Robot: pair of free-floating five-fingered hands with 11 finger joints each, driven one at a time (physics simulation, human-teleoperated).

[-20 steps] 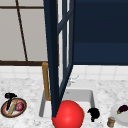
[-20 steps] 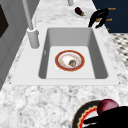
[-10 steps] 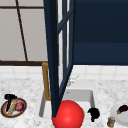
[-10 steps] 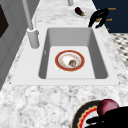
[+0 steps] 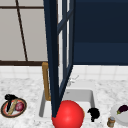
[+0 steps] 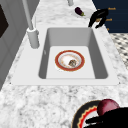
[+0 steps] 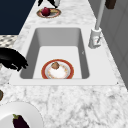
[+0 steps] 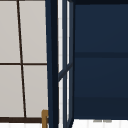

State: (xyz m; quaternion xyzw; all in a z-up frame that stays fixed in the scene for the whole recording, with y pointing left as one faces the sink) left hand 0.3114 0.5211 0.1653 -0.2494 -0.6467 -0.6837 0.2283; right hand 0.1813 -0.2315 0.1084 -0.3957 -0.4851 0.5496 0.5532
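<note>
Overall, a marbled grey countertop (image 6: 37, 100) surrounds a white sink (image 6: 100, 62), with a navy glazed cabinet door (image 5: 62, 50) swung open above. The left hand (image 5: 9, 98) rests over the red-rimmed plate (image 5: 5, 112), fingers extended, beside a red onion (image 5: 19, 106). The right hand (image 5: 93, 113) hovers, fingers loosely drooping, at the sink's right edge. Only the left hand has shifted slightly since the earlier frame.
</note>
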